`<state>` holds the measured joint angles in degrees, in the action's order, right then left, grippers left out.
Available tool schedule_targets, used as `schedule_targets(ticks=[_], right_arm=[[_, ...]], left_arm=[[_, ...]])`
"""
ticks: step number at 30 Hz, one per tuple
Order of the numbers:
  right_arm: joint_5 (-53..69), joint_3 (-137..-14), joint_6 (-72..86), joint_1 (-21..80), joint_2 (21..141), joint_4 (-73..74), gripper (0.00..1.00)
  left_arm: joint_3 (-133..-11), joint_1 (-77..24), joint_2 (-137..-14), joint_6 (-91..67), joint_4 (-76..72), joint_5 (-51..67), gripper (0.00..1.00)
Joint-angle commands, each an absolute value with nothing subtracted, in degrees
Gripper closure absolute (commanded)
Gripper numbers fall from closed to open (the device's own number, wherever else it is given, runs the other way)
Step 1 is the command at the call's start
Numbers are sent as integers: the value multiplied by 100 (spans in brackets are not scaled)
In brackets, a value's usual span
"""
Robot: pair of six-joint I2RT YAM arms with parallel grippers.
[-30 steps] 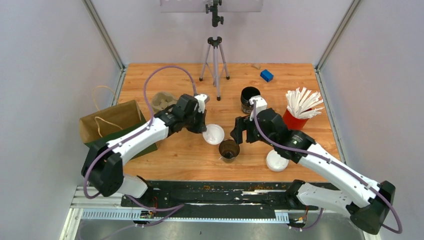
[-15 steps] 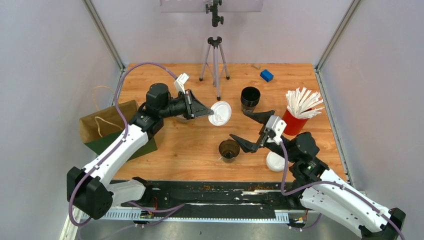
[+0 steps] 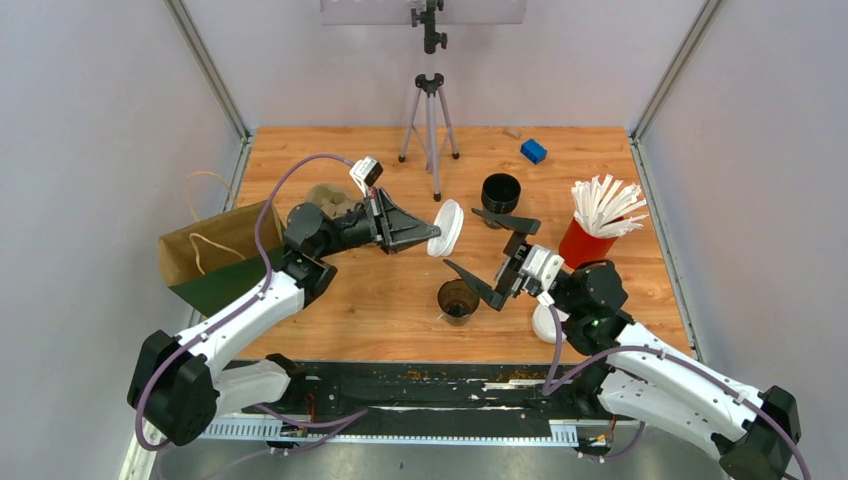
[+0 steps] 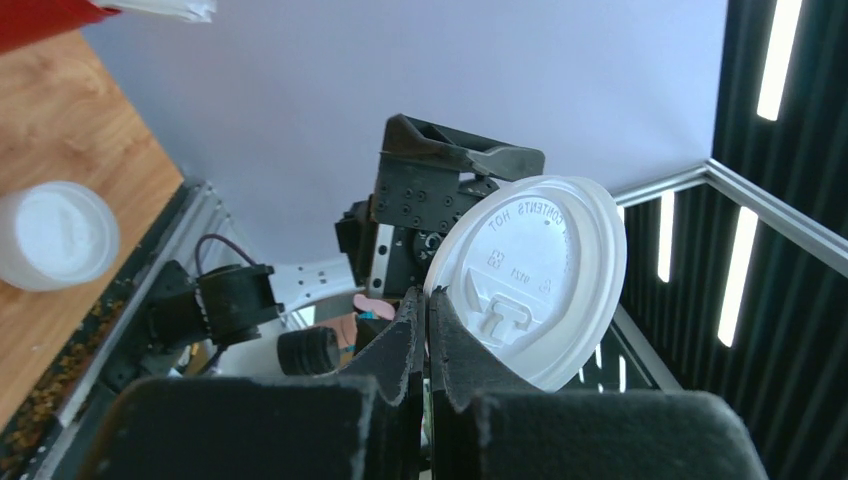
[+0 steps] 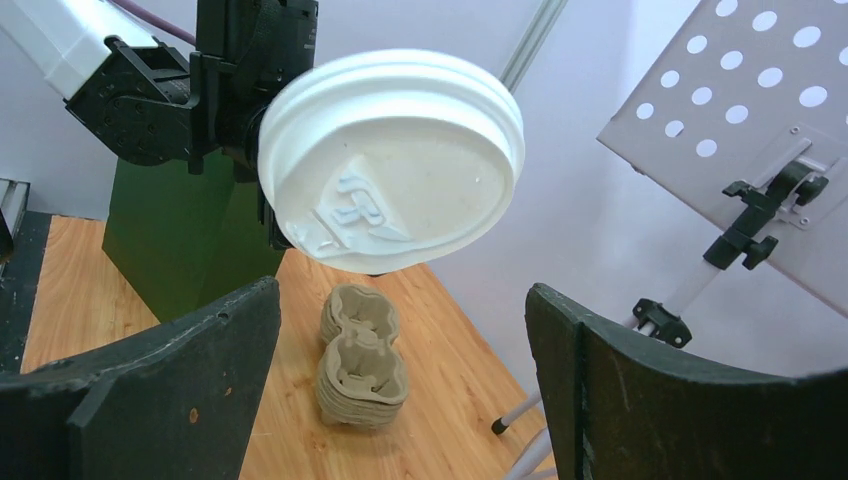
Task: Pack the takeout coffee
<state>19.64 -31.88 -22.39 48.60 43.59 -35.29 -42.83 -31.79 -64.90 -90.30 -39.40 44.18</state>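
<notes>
The lid [image 3: 447,227] was pinched by the left gripper [image 3: 434,236]; a handover to the spread right gripper [image 3: 460,238] was judged next, before capping.

**Lid held on edge above the desk**

The left fingers [image 3: 410,228] pinch a white lid [image 3: 446,228], tilted on edge (clear of the desk [image 3: 380,290]). The right fingers [image 3: 505,219] stand wide apart just beside it, empty. Near them an open dark cup [image 3: 458,300] stands upright on the desk.
</notes>
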Motion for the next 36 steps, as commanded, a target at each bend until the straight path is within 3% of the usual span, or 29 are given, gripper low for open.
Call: schedule_targets(ticks=[1, 11, 19, 26, 36], right_arm=[[2130, -3424, -2588, 4999, 4448, -4031, 8], [2216, -3517, -2719, 5139, 4512, -4076, 15], [2216, -3578, -2762, 5245, 4618, -4102, 11], [2267, -3564, -2802, 5326, 4626, -4105, 17], [2136, -3463, -2907, 5361, 4581, -4157, 13]], left_arm=[[-4146, -3317, -6316, -9709, -4979, 4257, 98], [-3973, -3568, -6265, -9573, -4802, 4120, 98], [-3871, -3684, -6225, -9466, -4675, 4040, 98], [-3852, -3711, -6214, -9419, -4623, 4034, 99], [-3793, -3709, -6229, -9361, -4535, 4048, 99]])
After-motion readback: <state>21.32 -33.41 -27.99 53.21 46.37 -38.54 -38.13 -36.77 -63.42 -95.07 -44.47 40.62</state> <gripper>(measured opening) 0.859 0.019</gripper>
